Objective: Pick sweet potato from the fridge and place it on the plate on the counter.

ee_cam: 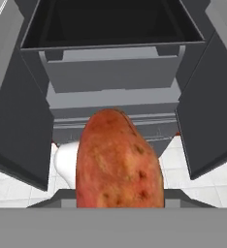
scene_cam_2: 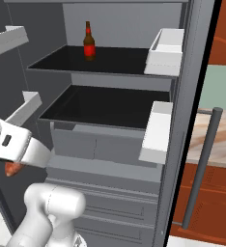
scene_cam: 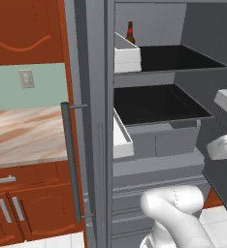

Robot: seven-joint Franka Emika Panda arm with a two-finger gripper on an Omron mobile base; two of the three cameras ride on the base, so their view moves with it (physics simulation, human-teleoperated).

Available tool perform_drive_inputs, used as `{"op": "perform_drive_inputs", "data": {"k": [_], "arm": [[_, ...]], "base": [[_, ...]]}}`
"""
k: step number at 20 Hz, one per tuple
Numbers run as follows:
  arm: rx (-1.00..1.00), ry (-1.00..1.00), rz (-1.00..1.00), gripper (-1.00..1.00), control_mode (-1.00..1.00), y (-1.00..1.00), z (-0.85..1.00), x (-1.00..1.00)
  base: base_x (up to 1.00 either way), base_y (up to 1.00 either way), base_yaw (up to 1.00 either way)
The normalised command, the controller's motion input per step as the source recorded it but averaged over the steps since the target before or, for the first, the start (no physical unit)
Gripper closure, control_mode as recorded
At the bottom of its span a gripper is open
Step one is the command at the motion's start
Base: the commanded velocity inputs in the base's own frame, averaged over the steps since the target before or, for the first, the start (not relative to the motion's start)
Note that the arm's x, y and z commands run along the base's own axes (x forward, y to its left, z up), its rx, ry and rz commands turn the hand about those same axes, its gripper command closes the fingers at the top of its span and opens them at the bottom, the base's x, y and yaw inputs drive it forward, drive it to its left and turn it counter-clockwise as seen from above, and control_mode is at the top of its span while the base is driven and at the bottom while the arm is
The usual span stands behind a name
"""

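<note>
The fridge (scene_cam_2: 120,159) stands open, a tall grey cabinet with both doors swung out to the sides. Its long grey bar handle (scene_cam: 72,160) runs down the edge of the left door in the left base view, and white bins (scene_cam_2: 156,131) hang on the inside of that door, one above the other. Inside are two dark shelves (scene_cam_2: 110,106), and grey drawer fronts sit under the lower one. A brown bottle (scene_cam_2: 89,41) with a red label stands upright toward the back of the upper shelf, near its left edge as the right base view shows it.

Beside the fridge the marbled worktop (scene_cam: 23,135) runs along the wall above red-brown cabinets (scene_cam: 33,203) with silver handles, and a pale wall plate (scene_cam: 26,79) sits on the green backsplash above its rear edge.

The white arm (scene_cam_2: 18,144) reaches across in front of the drawers, outside the fridge body and below the level of the lower shelf. The tool (scene_cam_2: 12,168) is closed around the sweet potato (ee_cam: 119,162), a reddish-orange spotted lump. In the hand view it stands up large before the drawer fronts and the tiled floor (ee_cam: 202,179); in the right base view only its orange end peeks out under the wrist, at the left edge, clear of every shelf and bin
</note>
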Motion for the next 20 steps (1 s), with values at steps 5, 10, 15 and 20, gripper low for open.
{"op": "perform_drive_inputs", "data": {"k": [5, 10, 15, 20], "arm": [[0.0, 0.0, 0.0, 1.0, 1.0, 0.0, 0.0, 0.0], [0.0, 0.0, 0.0, 1.0, 1.0, 0.0, 0.0, 0.0], [0.0, 0.0, 0.0, 1.0, 1.0, 0.0, 0.0, 0.0], [0.0, 0.0, 0.0, 1.0, 1.0, 0.0, 0.0, 0.0]], "base": [[-0.37, -0.06, 0.04], [-0.22, -0.01, 0.21], [-0.27, -0.09, 0.46], [-0.09, -0.12, 0.55]]}}
